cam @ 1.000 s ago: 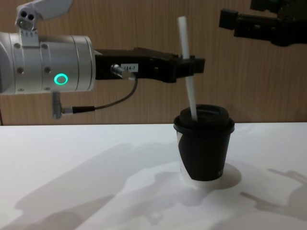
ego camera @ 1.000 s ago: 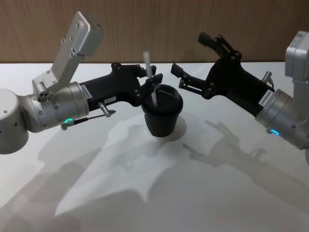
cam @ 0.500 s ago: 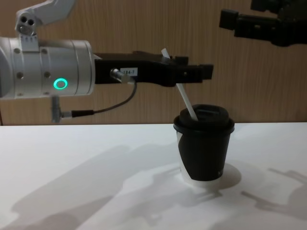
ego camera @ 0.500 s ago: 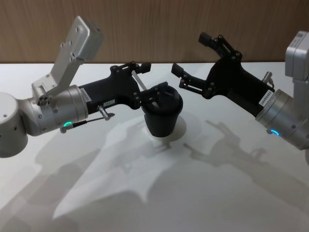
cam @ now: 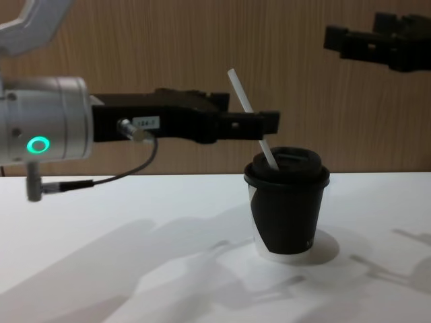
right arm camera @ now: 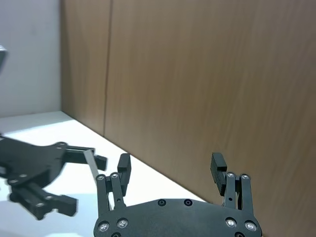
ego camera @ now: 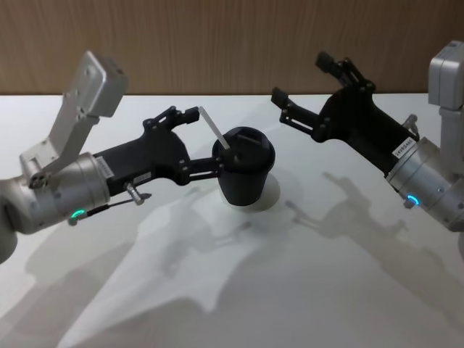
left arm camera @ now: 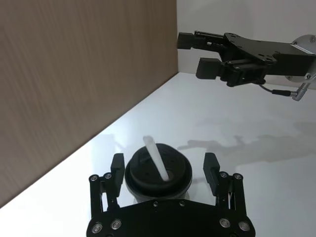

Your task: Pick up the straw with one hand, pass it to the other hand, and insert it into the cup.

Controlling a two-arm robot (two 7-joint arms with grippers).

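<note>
The black cup (ego camera: 245,174) with its sip lid stands mid-table on a white surface. The white straw (ego camera: 215,129) sticks out of the lid, leaning back and to the left. My left gripper (ego camera: 208,142), on the silver wrist with the green ring, is open at the cup's left side, its fingers spread on either side of the straw without holding it. The left wrist view shows the straw (left arm camera: 157,160) rising from the cup lid (left arm camera: 148,174) between the spread fingers (left arm camera: 117,166). My right gripper (ego camera: 301,78) hangs open above and right of the cup, holding nothing.
A wooden wall (ego camera: 232,43) runs along the back of the white table (ego camera: 326,275). A thin grey cable (cam: 128,171) hangs from the left wrist. In the chest view the right gripper (cam: 377,44) is high at the right, well above the cup (cam: 288,208).
The straw has sunk into the cup and now leans left. The left gripper has let go of it and drawn back to the left. The right gripper has shifted slightly right.
</note>
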